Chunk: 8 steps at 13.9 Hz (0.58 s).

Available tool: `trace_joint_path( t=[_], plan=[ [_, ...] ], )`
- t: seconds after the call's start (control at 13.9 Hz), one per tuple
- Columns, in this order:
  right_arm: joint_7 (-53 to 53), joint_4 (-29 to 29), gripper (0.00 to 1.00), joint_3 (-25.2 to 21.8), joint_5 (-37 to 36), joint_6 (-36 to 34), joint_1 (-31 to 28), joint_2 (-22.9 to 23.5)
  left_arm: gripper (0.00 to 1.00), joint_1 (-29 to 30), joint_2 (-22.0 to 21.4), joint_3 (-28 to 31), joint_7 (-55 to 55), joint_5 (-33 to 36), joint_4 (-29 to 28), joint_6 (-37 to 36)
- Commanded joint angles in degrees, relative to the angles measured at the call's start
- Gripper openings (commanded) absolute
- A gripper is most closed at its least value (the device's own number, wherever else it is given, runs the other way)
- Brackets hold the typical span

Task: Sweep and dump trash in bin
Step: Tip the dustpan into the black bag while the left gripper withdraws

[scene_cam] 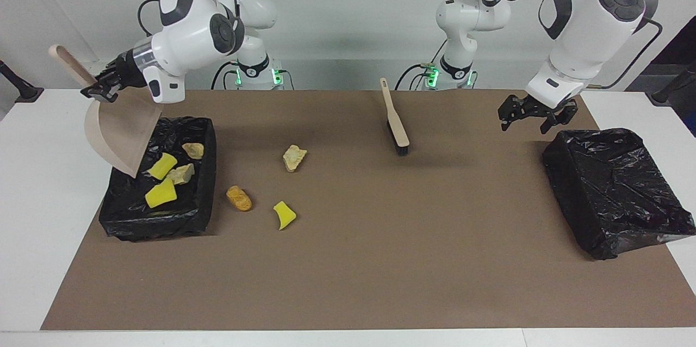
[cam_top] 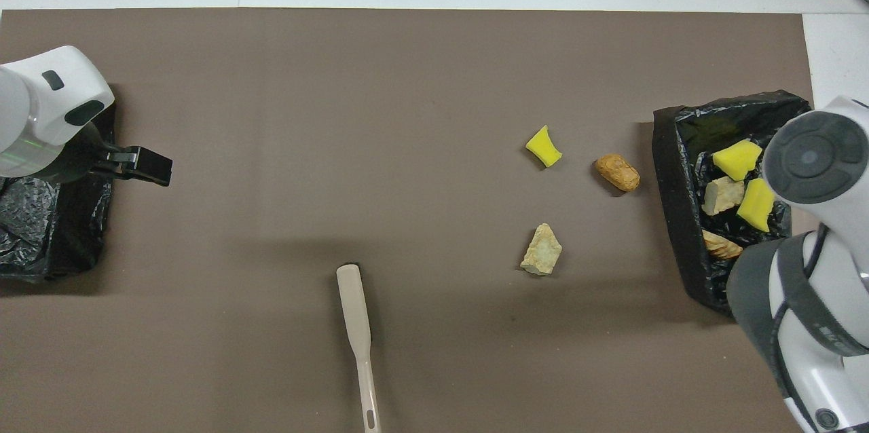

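My right gripper [scene_cam: 99, 90] is shut on the handle of the beige dustpan [scene_cam: 120, 130], which hangs tipped steeply, mouth down, over the black-lined bin [scene_cam: 202, 189] at the right arm's end. In that bin [cam_top: 673, 216] lie two yellow sponge pieces [scene_cam: 162, 165] [scene_cam: 160, 193], a pale chunk [scene_cam: 181, 174] and a croissant-like lump [scene_cam: 193, 149]. Three pieces of trash lie on the brown mat beside the bin: a beige chunk [scene_cam: 294, 157] [cam_top: 542, 250], a golden-brown lump [scene_cam: 238, 198] [cam_top: 617, 172] and a yellow sponge piece [scene_cam: 284, 215] [cam_top: 544, 146]. My left gripper [scene_cam: 535, 113] [cam_top: 144, 165] waits open above the mat.
The beige hand brush [scene_cam: 395, 119] [cam_top: 358, 324] lies on the mat near the robots, about mid-table. A second black-lined bin [scene_cam: 614, 189] [cam_top: 41, 229] stands at the left arm's end, beside the left gripper. White table [scene_cam: 43, 216] borders the mat.
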Motion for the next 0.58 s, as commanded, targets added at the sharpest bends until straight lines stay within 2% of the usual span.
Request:
trace_joint_path(
  t=[0.0,0.29,0.36,0.5],
  plan=[
    [6.3,4.7,0.0,0.4,7.0,-1.6,-0.3,0.4,1.0,0.7,0.7,-0.5,0.7,0.8,1.3,-0.9],
    [22.1,5.4,0.0,0.6,20.4,-0.7,0.4,1.0,1.0,0.7,0.6,-0.5,0.7,0.8,1.3,-0.9],
    [25.5,6.6,0.0,0.9,21.9,-0.7,0.5,2.0,1.0,0.7,0.6,-0.5,0.7,0.8,1.3,-0.9],
    [30.7,11.7,0.0,2.1,29.6,-1.5,0.6,4.4,1.0,0.7,0.7,-0.5,0.6,0.8,1.3,-0.9]
  ],
)
